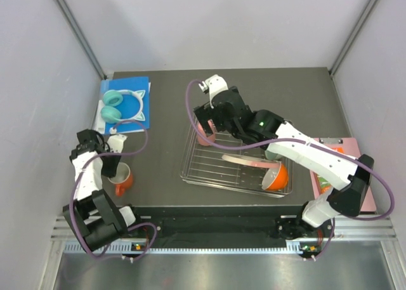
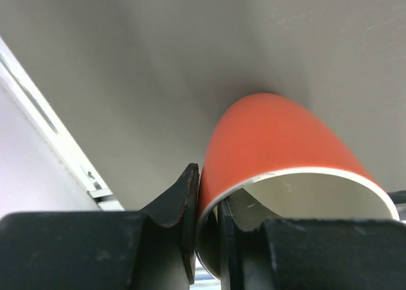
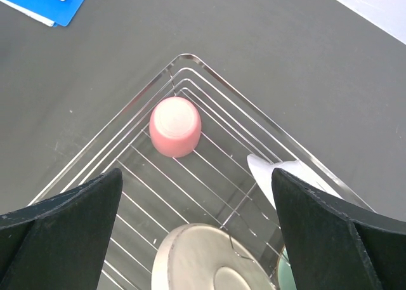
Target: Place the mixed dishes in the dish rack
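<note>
The orange mug [image 1: 124, 179] with a white inside [image 2: 317, 198] stands on the table at the left. My left gripper [image 2: 208, 223] [image 1: 115, 167] is shut on its rim, one finger outside the wall and one inside. The silver wire dish rack [image 1: 216, 169] [image 3: 95, 157] lies mid-table. In it are an upturned pink cup [image 3: 176, 126] [image 1: 203, 136], a pink-and-cream plate [image 1: 250, 162] [image 3: 203, 258], a white plate [image 3: 279, 172], a sliver of the mint-green bowl [image 3: 283, 274] and the orange bowl [image 1: 278, 176]. My right gripper [image 3: 195, 172] [image 1: 205, 122] hangs open above the rack's far left corner, holding nothing.
A flat blue board [image 1: 130, 103] [image 3: 47, 1] with a teal ring-shaped object [image 1: 113, 106] lies at the back left. A pink board [image 1: 346, 172] sits at the table's right edge under the right arm. Grey walls close in on both sides.
</note>
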